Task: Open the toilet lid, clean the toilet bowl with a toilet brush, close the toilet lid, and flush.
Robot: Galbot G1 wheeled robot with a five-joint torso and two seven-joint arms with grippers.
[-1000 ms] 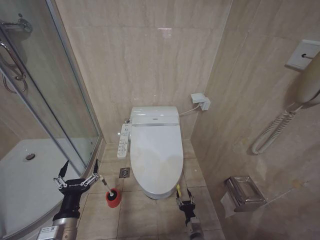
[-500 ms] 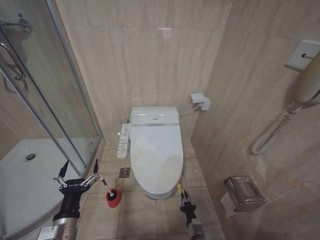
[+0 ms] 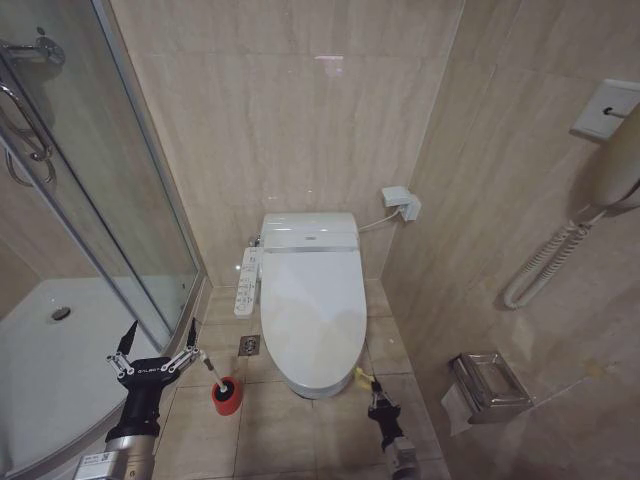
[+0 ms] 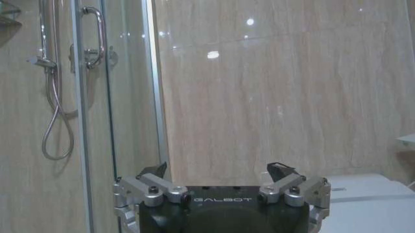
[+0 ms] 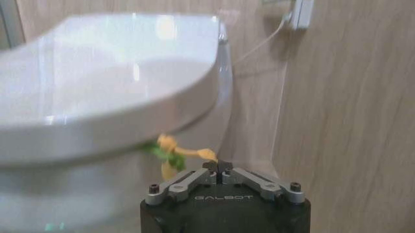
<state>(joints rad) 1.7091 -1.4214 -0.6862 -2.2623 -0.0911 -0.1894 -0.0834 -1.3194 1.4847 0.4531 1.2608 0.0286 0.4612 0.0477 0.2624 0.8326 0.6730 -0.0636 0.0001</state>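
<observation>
The white toilet lid [image 3: 312, 315] lies closed, hiding the inside of the toilet bowl. A yellow-green strap [image 5: 172, 154] hangs from the lid's front edge [image 5: 97, 121]. My right gripper [image 3: 376, 392] is low at the toilet's front right and is shut. Its tips [image 5: 221, 166] grip the strap's end. The toilet brush [image 3: 213, 370] stands in a red holder [image 3: 226, 396] on the floor left of the toilet. My left gripper [image 3: 155, 345] hangs open just left of the brush handle, with nothing between its fingers [image 4: 158, 171].
A glass shower door [image 3: 120, 200] and white shower tray [image 3: 50, 370] stand at the left. A control panel [image 3: 247, 283] juts from the toilet's left side. The right wall carries a paper holder [image 3: 488, 385] and a hose [image 3: 545, 262]. Tiled floor surrounds the toilet's front.
My right gripper has shifted slightly and closed on the strap's end. The left arm, brush and lid have not moved.
</observation>
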